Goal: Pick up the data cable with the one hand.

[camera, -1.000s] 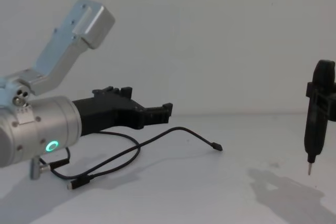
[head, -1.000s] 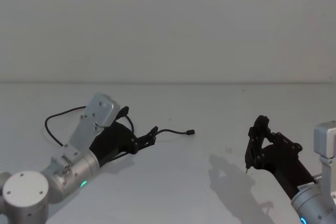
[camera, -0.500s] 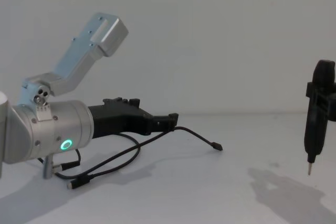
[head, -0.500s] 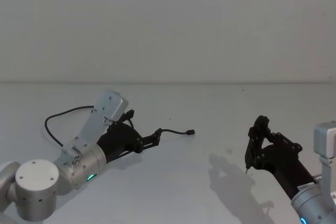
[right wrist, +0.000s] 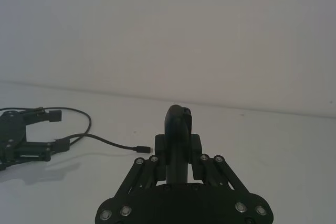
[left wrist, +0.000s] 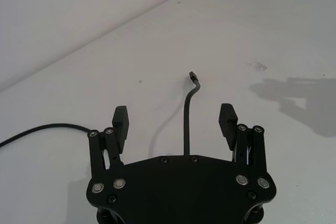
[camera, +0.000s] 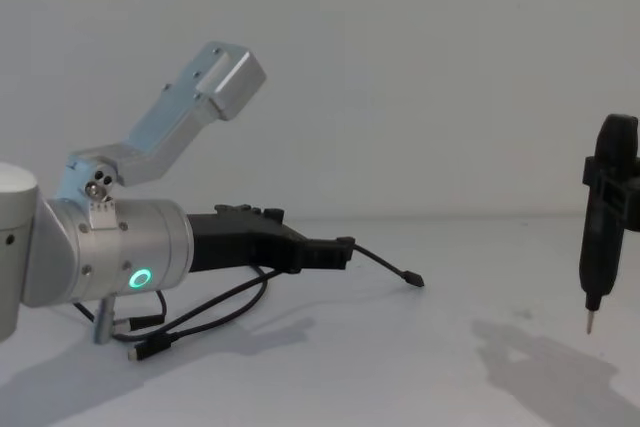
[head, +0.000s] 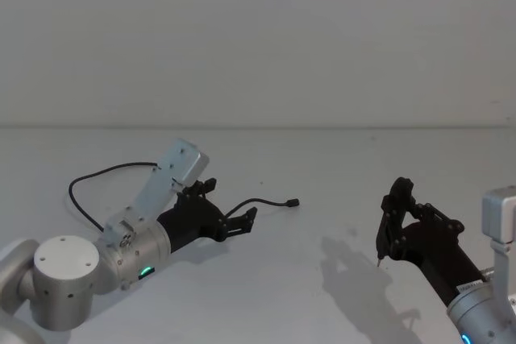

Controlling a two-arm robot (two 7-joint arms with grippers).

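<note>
my left gripper (head: 243, 223), fingers released, straddles the data cable (head: 274, 201) running toward 2 o'clock; closing too high would likely miss it. right gripper (head: 393, 217) parked, clenched.

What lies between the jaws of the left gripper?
In the left wrist view, a stretch of the data cable runs between the open jaws of the left gripper, touching neither.
</note>
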